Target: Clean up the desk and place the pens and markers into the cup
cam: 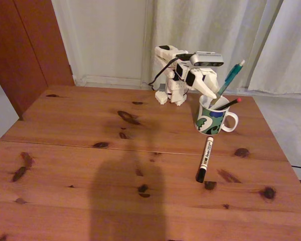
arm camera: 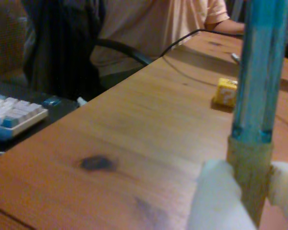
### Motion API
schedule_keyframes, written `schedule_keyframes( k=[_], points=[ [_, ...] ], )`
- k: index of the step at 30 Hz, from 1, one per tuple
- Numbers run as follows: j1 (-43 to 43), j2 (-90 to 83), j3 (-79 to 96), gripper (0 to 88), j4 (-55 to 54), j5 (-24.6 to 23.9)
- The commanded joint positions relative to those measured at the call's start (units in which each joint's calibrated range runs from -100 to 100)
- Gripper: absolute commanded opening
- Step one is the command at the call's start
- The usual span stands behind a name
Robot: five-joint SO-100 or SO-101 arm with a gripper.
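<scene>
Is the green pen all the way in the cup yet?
Not yet. In the fixed view the green pen leans tilted with its lower end at the cup's rim, gripped by the gripper. Whether the tip is inside cannot be told.

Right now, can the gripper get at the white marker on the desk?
Probably not yet: the gripper is shut on the teal pen over the cup. Once it lets go, the white marker lies unobstructed.

A home room: pine desk (cam: 90,165), white curtains (cam: 210,35), keyboard (arm camera: 14,115) nearby.
</scene>
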Motion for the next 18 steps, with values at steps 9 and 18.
schedule_keyframes(
  k=[9,18],
  points=[
    [-4.2,-6.2,0.5,0.6,-1.0,-0.1],
    [-6.8,-9.9,0.2,0.5,4.0,-0.2]
  ],
)
